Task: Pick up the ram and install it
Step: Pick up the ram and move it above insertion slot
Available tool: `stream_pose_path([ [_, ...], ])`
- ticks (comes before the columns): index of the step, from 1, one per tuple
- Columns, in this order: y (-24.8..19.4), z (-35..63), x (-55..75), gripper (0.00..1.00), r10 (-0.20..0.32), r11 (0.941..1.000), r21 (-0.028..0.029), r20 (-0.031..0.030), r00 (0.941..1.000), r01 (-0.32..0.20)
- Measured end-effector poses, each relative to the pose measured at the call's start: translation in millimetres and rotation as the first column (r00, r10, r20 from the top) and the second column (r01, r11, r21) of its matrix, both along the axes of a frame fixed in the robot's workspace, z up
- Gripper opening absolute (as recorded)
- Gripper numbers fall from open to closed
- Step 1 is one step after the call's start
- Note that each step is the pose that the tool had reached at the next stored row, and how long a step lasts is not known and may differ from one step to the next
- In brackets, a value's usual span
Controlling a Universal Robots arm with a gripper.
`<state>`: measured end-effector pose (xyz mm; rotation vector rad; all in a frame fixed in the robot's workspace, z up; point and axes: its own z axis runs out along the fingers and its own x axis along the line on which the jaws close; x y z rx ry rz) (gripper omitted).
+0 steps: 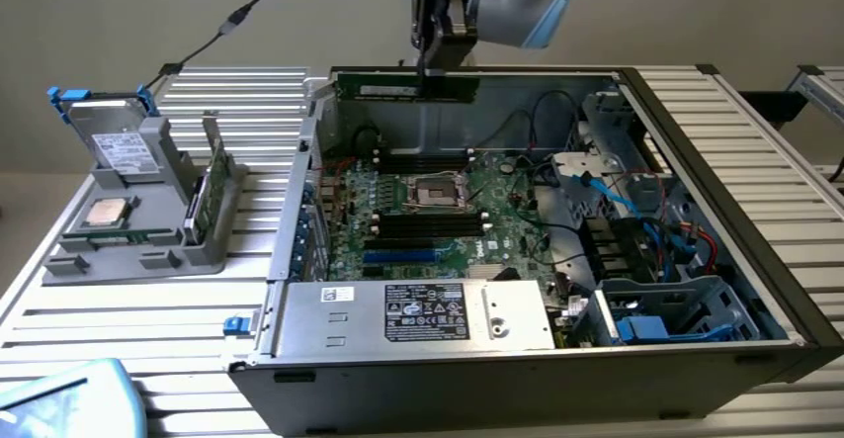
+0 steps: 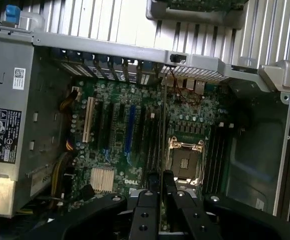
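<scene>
In the exterior view my gripper (image 1: pixel 428 70) hangs over the far rim of the open computer case (image 1: pixel 738 161), shut on the top edge of the ram (image 1: pixel 395 88). The thin green stick lies level in the air, well above the motherboard (image 1: pixel 501 216). In the wrist view the ram (image 2: pixel 163 130) appears edge-on as a thin line running out from between the black fingers (image 2: pixel 151 184) of the gripper (image 2: pixel 160 176). Below it lie the empty processor socket (image 2: pixel 186 162) and black memory slots (image 2: pixel 217 160) beside it. In the exterior view, slots (image 1: pixel 425 161) sit on the socket's far side and others (image 1: pixel 429 225) on its near side.
A grey holder (image 1: pixel 145 245) on the exterior view's left carries a silver drive (image 1: pixel 117 143), a square processor chip (image 1: pixel 106 214) and another upright stick (image 1: pixel 209 181). The silver power supply (image 1: pixel 422 311) fills the case's near side. Blue and black cables (image 1: pixel 633 220) crowd the case's side at the exterior view's right.
</scene>
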<state>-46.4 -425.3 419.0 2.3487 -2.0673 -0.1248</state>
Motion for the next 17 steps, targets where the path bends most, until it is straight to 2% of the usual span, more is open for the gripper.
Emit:
stream_pose_path([
  [3, 0.1, -5.4, 10.0, 0.15, 0.000, 1.0000, -0.0003, -0.0002, 1.0000, 0.000],
  [8, 0.4, -14.6, 19.5, 0.15, -0.004, 1.0000, 0.0009, 0.0000, 1.0000, 0.004],
  [13, 0.4, -23.6, 23.3, 0.15, -0.040, 0.9992, 0.0049, -0.0002, 0.9992, 0.040],
  [17, 0.7, -30.9, 24.2, 0.15, -0.065, 0.9979, 0.0054, -0.0002, 0.9979, 0.065],
])
